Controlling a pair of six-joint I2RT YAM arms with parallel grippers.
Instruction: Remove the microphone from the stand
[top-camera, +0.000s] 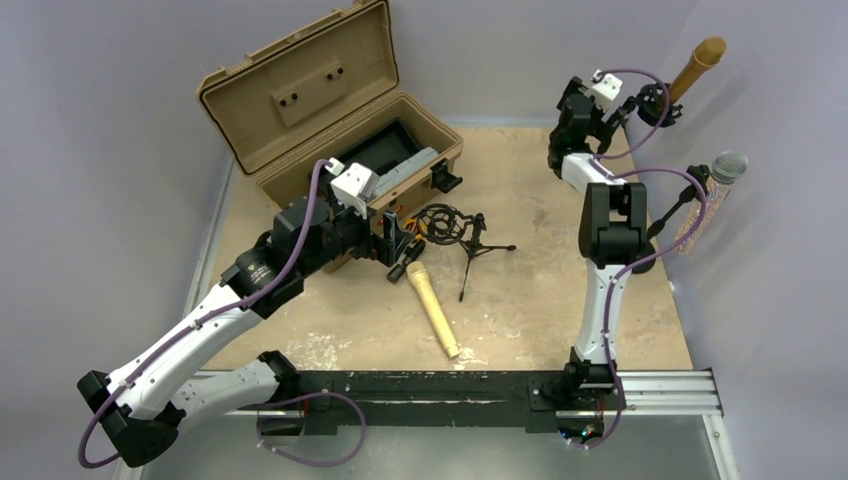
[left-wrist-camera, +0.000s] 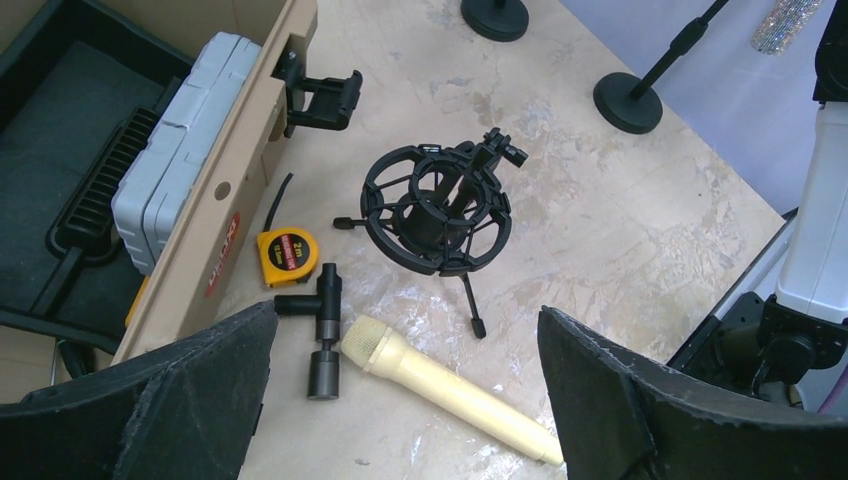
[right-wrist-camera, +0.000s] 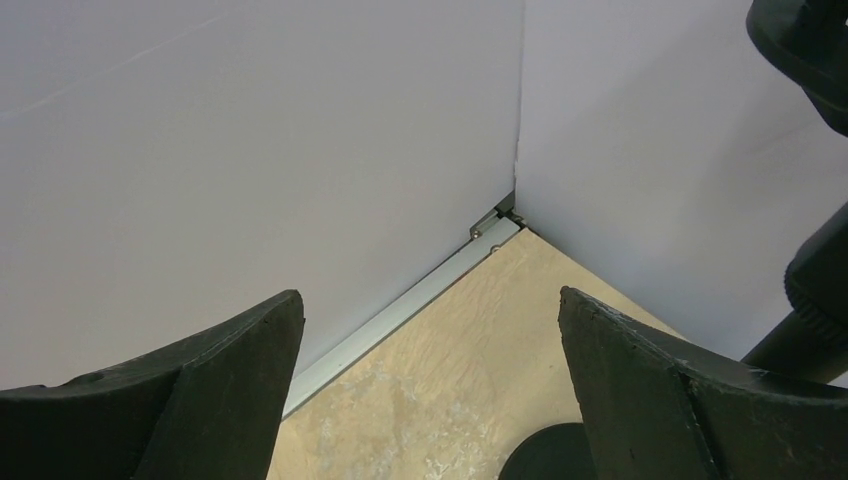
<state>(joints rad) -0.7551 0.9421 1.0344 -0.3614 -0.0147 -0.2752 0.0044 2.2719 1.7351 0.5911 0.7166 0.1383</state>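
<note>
A brown-gold microphone (top-camera: 698, 66) sits tilted in the clip of a black stand (top-camera: 657, 103) at the far right. A glitter microphone with a grey head (top-camera: 722, 172) sits in a second stand nearer the front. My right gripper (top-camera: 632, 108) is open and empty, raised just left of the brown microphone's clip. In the right wrist view the gripper (right-wrist-camera: 430, 297) faces the wall corner, with the stand's pole (right-wrist-camera: 815, 300) at the right edge. My left gripper (top-camera: 397, 243) is open and empty above a cream microphone (left-wrist-camera: 450, 385) lying on the table.
An open tan case (top-camera: 300, 100) holds a grey box (left-wrist-camera: 185, 140). A black shock mount on a tripod (left-wrist-camera: 440, 205), a yellow tape measure (left-wrist-camera: 288, 255) and a black T-shaped adapter (left-wrist-camera: 320, 330) lie by the case. Round stand bases (left-wrist-camera: 627, 100) stand at the far right. Walls enclose the table.
</note>
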